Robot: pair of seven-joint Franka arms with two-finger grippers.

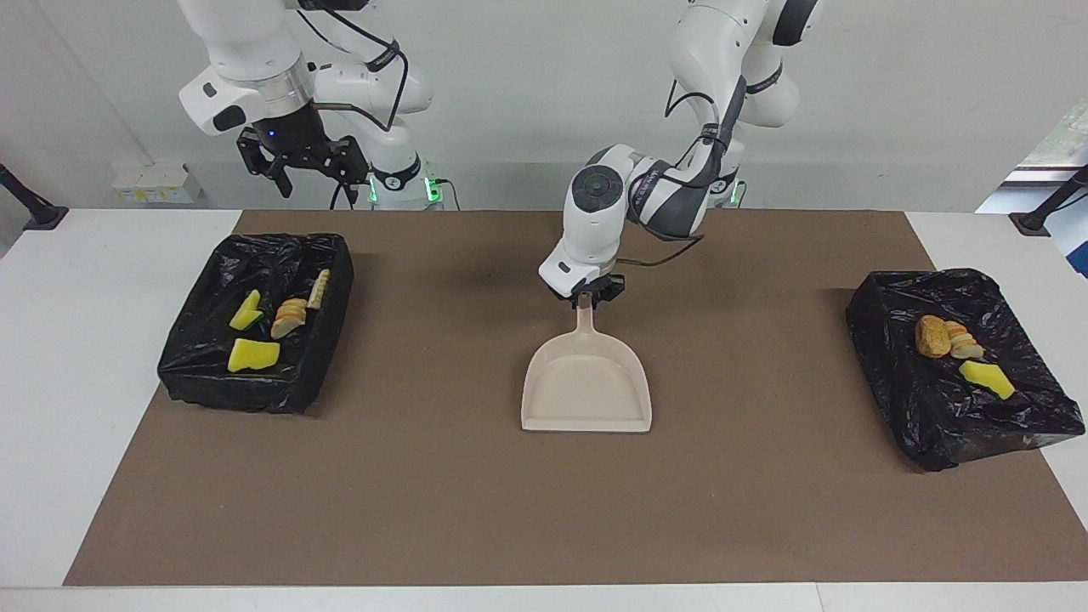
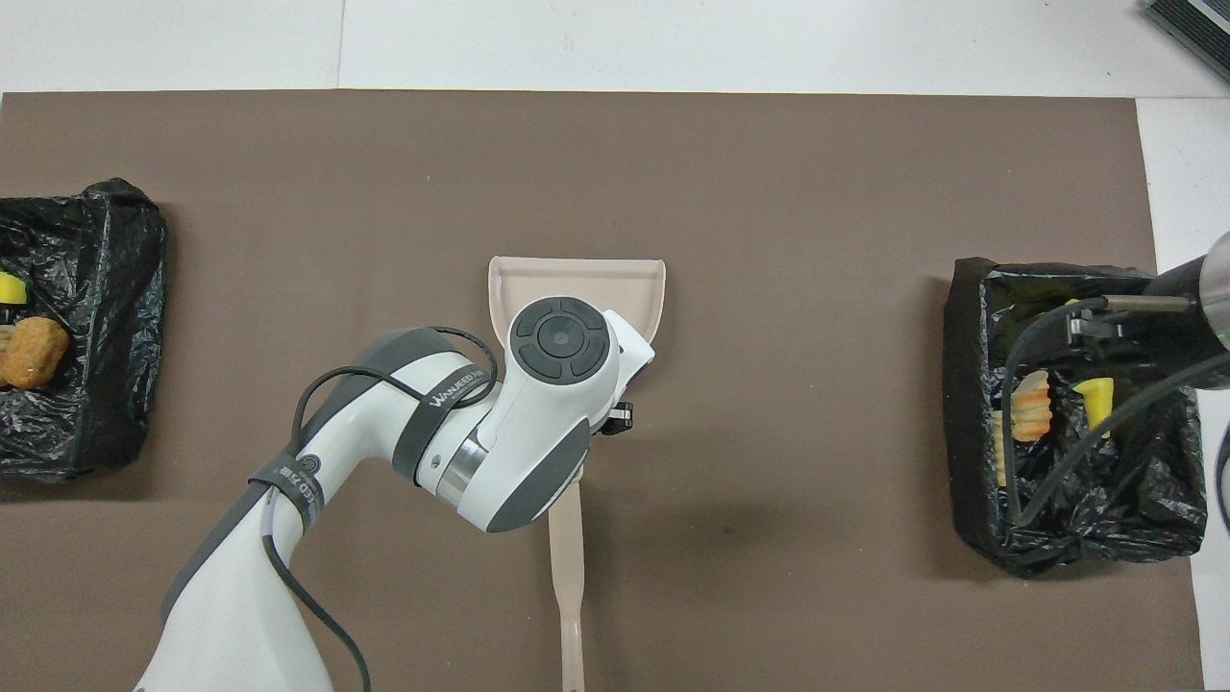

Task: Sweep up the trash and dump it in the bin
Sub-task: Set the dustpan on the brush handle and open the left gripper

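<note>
Two black-lined bins sit at the frame's edges in the facing view, and all the trash lies inside them: four pieces point(image 1: 268, 327) in the bin point(image 1: 255, 323) at middle left, three point(image 1: 960, 353) in the bin point(image 1: 960, 365) at middle right. At centre, the left end effector point(image 1: 595, 293) is letting go of the beige dustpan point(image 1: 586, 382) handle, well apart from both heaps. At upper left, the right end effector point(image 1: 310, 166) hangs with fingers apart above the first bin.
</note>
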